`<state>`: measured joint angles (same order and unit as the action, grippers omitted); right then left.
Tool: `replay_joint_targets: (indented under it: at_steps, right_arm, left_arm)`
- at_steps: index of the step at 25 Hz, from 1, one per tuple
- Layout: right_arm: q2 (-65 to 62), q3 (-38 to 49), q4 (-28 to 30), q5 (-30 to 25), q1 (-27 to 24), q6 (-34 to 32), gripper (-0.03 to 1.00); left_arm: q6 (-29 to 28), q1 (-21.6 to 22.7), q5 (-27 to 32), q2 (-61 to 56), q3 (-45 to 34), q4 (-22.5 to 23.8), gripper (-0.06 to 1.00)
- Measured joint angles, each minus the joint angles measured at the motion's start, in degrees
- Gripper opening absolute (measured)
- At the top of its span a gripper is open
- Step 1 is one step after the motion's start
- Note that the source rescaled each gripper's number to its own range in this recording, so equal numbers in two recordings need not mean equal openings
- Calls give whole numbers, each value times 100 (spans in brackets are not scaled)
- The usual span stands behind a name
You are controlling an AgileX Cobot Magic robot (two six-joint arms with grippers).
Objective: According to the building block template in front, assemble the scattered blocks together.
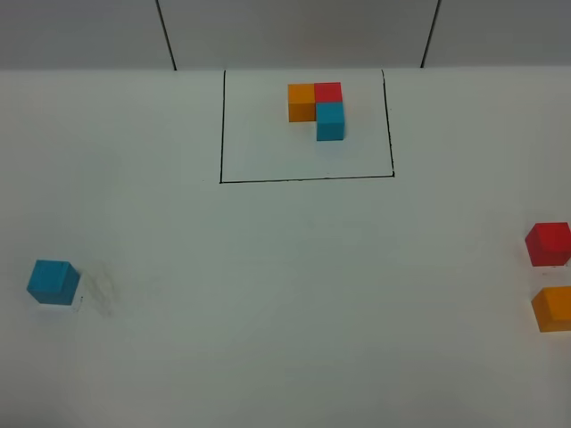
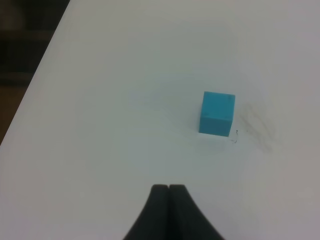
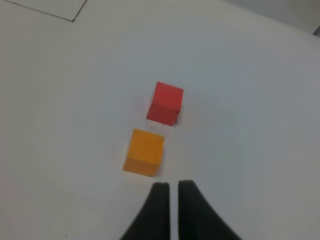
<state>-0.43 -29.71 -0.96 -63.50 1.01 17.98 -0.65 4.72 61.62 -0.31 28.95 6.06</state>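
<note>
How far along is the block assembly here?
Nothing done: the cyan cube, red cube and orange cube lie apart, away from the template. Nothing in hand: left tool shut, right tool barely parted, both empty. All gathering and joining remains.

No writing, label, brand, number or sign can be read on any surface shown here.

Your template, an orange-red-cyan L, sits framed at far centre. Your cyan cube lies near left; red cube and orange cube sit slightly apart at right.
</note>
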Motion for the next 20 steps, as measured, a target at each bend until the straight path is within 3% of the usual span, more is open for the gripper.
replay_joint_targets:
  at_steps: [14,17,20]
  right_arm:
    - [0,0,0,0,0,0,0]
    - [0,0,0,0,0,0,0]
    - [0,0,0,0,0,0,0]
  left_arm:
    - [0,0,0,0,0,0,2]
    - [0,0,0,0,0,0,15]
    - [0,0,0,0,0,0,42]
